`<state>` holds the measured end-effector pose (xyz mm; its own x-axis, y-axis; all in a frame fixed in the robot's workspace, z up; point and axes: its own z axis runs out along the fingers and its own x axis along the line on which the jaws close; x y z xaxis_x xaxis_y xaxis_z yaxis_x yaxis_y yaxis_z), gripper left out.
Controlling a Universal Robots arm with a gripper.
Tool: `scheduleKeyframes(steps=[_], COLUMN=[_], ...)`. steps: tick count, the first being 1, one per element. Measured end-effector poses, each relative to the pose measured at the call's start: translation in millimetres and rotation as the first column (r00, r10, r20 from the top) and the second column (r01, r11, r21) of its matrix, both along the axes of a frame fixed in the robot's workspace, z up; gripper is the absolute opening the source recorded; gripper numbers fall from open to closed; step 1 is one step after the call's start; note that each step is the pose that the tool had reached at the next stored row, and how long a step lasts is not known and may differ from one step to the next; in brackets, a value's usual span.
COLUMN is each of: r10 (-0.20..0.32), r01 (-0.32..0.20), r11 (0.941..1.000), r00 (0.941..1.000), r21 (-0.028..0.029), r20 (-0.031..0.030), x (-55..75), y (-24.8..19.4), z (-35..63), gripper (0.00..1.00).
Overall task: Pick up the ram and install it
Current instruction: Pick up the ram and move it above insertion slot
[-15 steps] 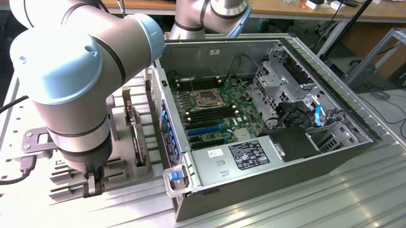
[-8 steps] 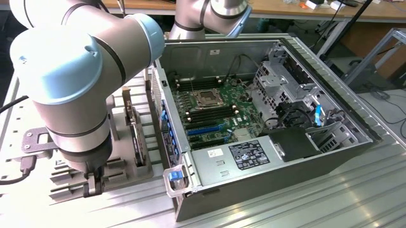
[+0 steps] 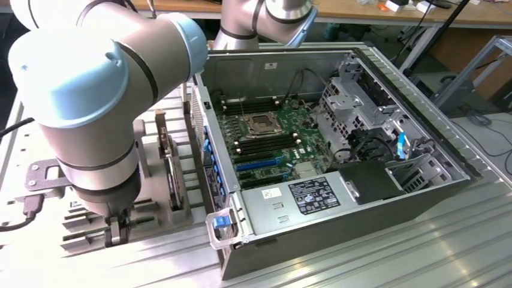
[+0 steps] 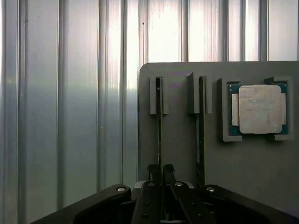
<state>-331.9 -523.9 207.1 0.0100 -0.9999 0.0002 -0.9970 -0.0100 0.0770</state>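
The ram (image 4: 160,121) stands on edge in a slot of a grey holder (image 4: 180,140), seen as a thin dark-green strip. My gripper (image 4: 162,169) is shut on the middle of that stick, with one black finger pressed against each face. In the exterior view the gripper (image 3: 119,233) reaches down into the holder (image 3: 164,223) at the exterior view's left, beside the open computer case (image 3: 344,198). The motherboard (image 3: 272,144) lies inside the case, with its long dark memory slots (image 3: 260,146) beside the processor socket (image 3: 262,123).
A second thin stick (image 4: 201,121) stands in the neighbouring slot. A square silver processor chip (image 4: 260,109) sits in a pocket of the same holder. Upright boards (image 3: 166,147) stand between my arm and the case wall. Ribbed metal table (image 3: 384,252) surrounds everything.
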Motion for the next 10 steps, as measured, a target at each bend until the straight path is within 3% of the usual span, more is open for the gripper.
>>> scheduleKeyframes(steps=[4, 7, 8, 10], r10=[0.001, 0.001, 0.001, 0.001], r01=[-0.001, -0.001, -0.001, -0.001], r11=[1.0000, 1.0000, 1.0000, 0.9999], r00=[1.0000, 1.0000, 1.0000, 1.0000], r21=[-0.0026, -0.0042, -0.0053, -0.0115], r20=[0.0000, -0.0001, -0.0002, 0.0000], x=[-0.1, -0.1, 0.0, 0.0], y=[-2.4, -3.7, -3.8, -3.9], z=[33.7, 72.1, 79.2, 81.1], gripper=[0.14, 0.14, 0.14, 0.14])
